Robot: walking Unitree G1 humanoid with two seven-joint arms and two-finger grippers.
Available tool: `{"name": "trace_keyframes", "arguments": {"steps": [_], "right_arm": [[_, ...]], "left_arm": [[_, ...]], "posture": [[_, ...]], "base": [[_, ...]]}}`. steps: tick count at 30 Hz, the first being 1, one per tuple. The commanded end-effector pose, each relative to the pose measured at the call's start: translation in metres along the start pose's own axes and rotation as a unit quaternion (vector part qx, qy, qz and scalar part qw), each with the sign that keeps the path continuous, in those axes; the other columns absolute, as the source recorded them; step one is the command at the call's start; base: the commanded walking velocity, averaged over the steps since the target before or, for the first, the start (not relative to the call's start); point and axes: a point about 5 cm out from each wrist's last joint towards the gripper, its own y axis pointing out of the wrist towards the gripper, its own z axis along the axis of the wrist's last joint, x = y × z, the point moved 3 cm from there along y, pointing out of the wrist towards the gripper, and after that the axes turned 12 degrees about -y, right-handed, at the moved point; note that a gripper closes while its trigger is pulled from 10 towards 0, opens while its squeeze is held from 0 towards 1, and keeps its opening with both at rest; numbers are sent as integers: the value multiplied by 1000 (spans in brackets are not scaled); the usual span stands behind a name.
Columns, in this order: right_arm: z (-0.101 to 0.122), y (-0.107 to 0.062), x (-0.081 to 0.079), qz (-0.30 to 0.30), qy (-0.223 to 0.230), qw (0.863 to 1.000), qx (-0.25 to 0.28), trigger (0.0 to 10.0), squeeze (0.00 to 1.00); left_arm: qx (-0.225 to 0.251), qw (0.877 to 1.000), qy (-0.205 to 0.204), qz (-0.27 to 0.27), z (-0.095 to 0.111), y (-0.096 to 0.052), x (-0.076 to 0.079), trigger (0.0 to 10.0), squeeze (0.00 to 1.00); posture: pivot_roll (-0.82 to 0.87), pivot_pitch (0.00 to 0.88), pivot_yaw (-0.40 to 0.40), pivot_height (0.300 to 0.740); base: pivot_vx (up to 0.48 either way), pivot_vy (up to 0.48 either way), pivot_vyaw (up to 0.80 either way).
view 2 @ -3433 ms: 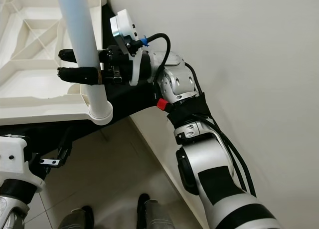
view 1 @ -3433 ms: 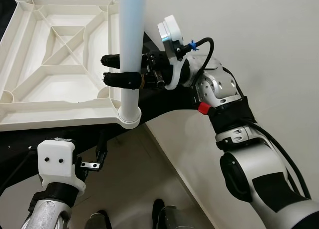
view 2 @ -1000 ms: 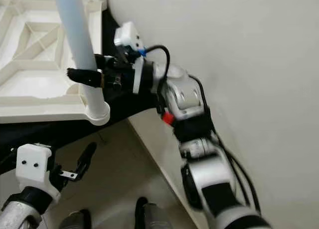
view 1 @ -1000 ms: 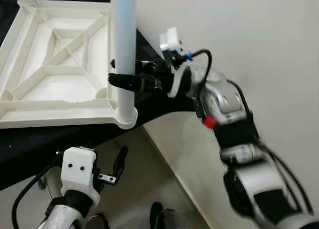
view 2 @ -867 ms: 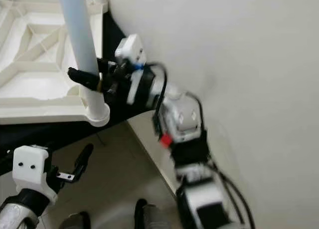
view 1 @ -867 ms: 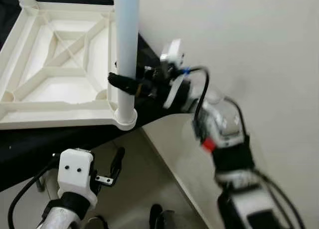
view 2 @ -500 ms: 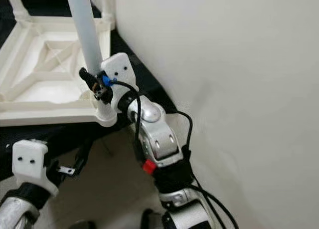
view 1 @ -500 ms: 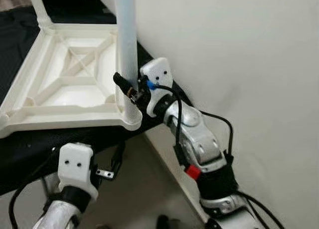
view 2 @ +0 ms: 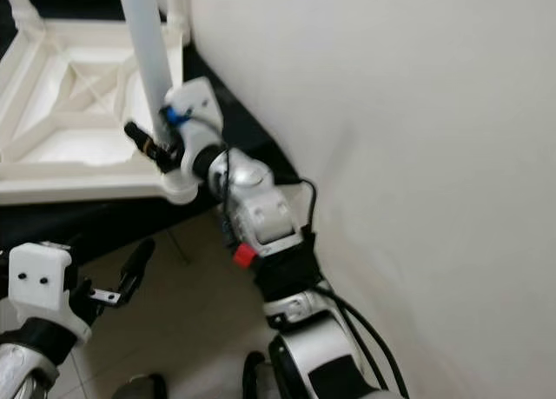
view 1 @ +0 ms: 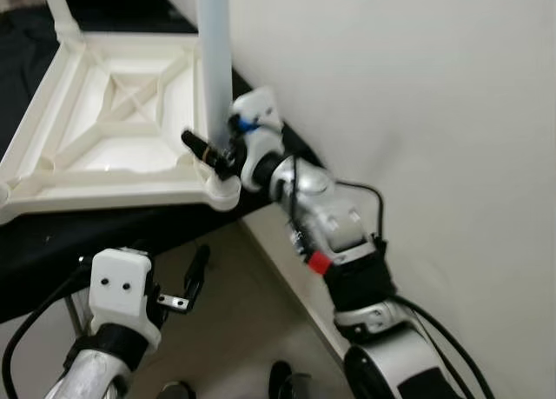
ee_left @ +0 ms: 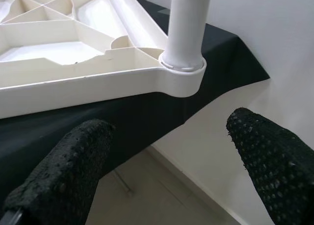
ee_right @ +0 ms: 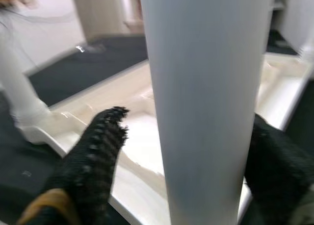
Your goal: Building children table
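While the upturned white plastic tabletop with crossed ribs [view 1: 113,121] lies on a black cloth [view 1: 52,242] at the far left of the scene, a round pale blue-white plastic leg [view 1: 214,60] stands upright in its near right corner socket [view 1: 221,190], hard by the white wall [view 1: 417,112]. The right gripper [view 1: 207,151] is at that leg just above the socket, its two black fingers [ee_right: 100,151] straddling the tube on either side in the right wrist view; whether the pads press on it I cannot tell. What matters for the next move is that the leg's long axis runs straight up and down into the socket, with the right gripper meeting it crosswise, so any seating push must go down along that axis. The left gripper [ee_left: 167,171], jaws spread wide and empty, hangs lower and nearer, in front of the table edge and pointing forward toward the same corner. Of the two, the right arm is plainly the closer to the leg.
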Motion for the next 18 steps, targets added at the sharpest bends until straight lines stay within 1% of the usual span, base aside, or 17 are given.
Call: {"name": "trace_keyframes", "arguments": {"steps": [1,2,3,4,5,7,8,9,10,12,13,15,16,17,18], "right_arm": [[1,-18,5,26,-2,999,25,10000,1000],[1,-18,5,26,-2,999,25,10000,1000],[-3,-30,8,39,-9,999,24,10000,1000],[-6,-38,9,47,-14,999,23,10000,1000],[-6,-38,9,47,-14,999,23,10000,1000],[-19,-64,10,73,0,997,0,10000,1000],[-19,-64,10,73,0,997,0,10000,1000],[-28,-76,10,83,4,996,-18,10000,1000],[-33,-84,9,89,6,996,-30,10000,1000],[-52,-106,4,100,24,992,-69,10000,1000],[-52,-106,4,100,24,992,-69,10000,1000],[-70,-129,2,77,69,990,-93,10000,1000],[-74,-134,7,42,91,991,-93,10000,0],[-74,-134,7,42,91,991,-93,10000,0],[-76,-137,10,18,105,990,-93,10000,0]], "left_arm": [[-19,1000,-9,0,-8,-1,1,10000,0],[-19,1000,-9,0,-8,-1,1,10000,0],[-20,1000,-10,1,-8,-1,1,10000,0],[-21,1000,-11,2,-9,-1,1,10000,0],[-21,1000,-11,2,-9,-1,1,10000,0],[-23,1000,-11,7,-9,-1,-2,10000,0],[-23,1000,-11,7,-9,-1,-2,10000,0],[-23,1000,-10,10,-9,-1,-3,10000,0],[-23,1000,-9,11,-9,-1,-3,10000,0],[-26,1000,-6,15,-10,0,-5,10000,0],[-26,1000,-6,15,-10,0,-5,10000,0],[-32,999,-6,27,-13,1,-10,10000,0],[-39,999,-8,36,-15,0,-14,10000,0],[-39,999,-8,36,-15,0,-14,10000,0],[-44,998,-10,43,-17,0,-16,10000,0]], "posture": [[95,280,-113,740],[95,280,-113,740],[95,280,-113,740],[95,280,-113,740],[95,280,-113,740],[83,282,-111,740],[83,282,-111,740],[83,282,-111,740],[83,282,-111,740],[77,287,-110,740],[77,287,-110,740],[74,291,-111,740],[69,290,-108,740],[69,290,-108,740],[69,290,-108,740]], "base": [[0,0,0],[0,0,0],[0,0,0],[0,0,0],[0,0,0],[0,0,0],[0,0,0],[0,0,0],[0,0,0],[0,0,0],[0,0,0],[0,0,0],[0,0,0],[0,0,0],[0,0,0]]}}
